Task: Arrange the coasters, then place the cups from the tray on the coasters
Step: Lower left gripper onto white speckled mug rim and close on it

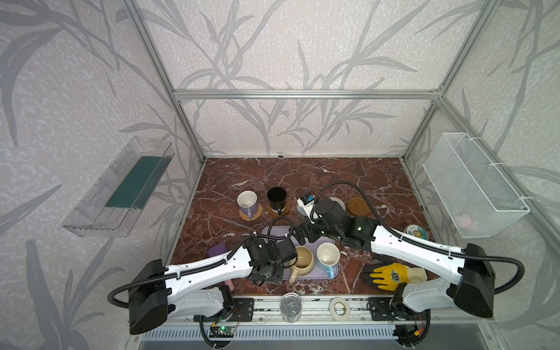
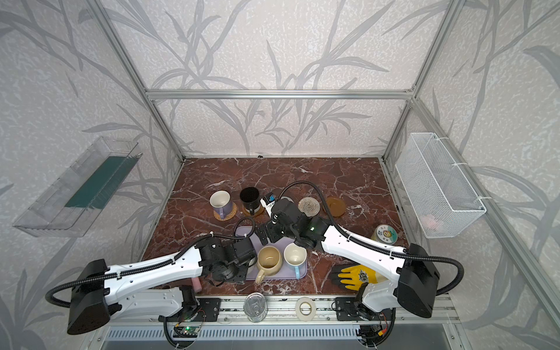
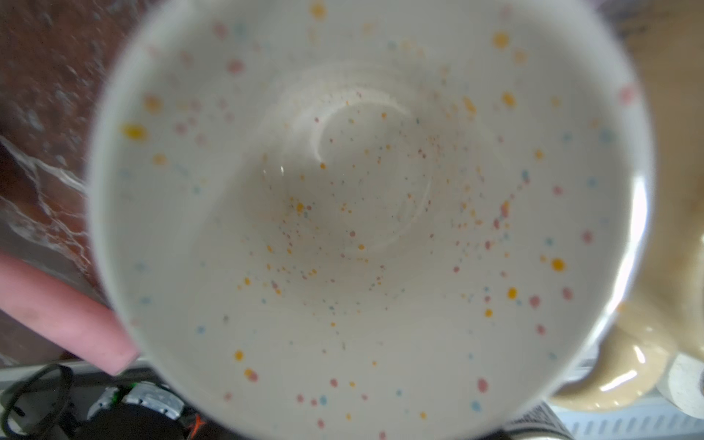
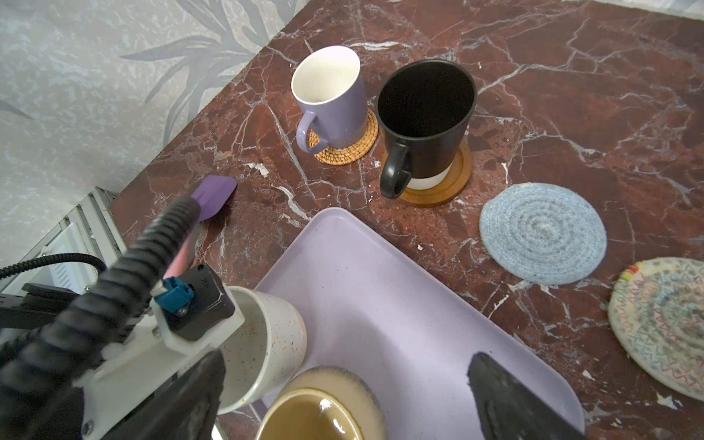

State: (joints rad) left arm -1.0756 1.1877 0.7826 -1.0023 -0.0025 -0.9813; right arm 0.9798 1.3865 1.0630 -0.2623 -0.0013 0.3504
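Light: bright, even, diffuse; faint soft shadows on the marble table (image 1: pixel 348 172).
Glare: white streak along the speckled white cup (image 3: pixel 381 228) rim; highlights on the beige-yellow cup (image 3: pixel 624 365) handle.
Focus: left wrist view soft throughout; right wrist view crisp mid-distance, nearest parts blurred.
Distortion: lavender cup (image 4: pixel 335 103) and black cup (image 4: pixel 426 122) lean, wide-angle.

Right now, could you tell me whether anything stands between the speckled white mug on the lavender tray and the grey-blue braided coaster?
Yes: the open right gripper hangs above the flat lavender tray's far end, between the speckled white mug and the grey-blue braided coaster. Only bare tray lies below.
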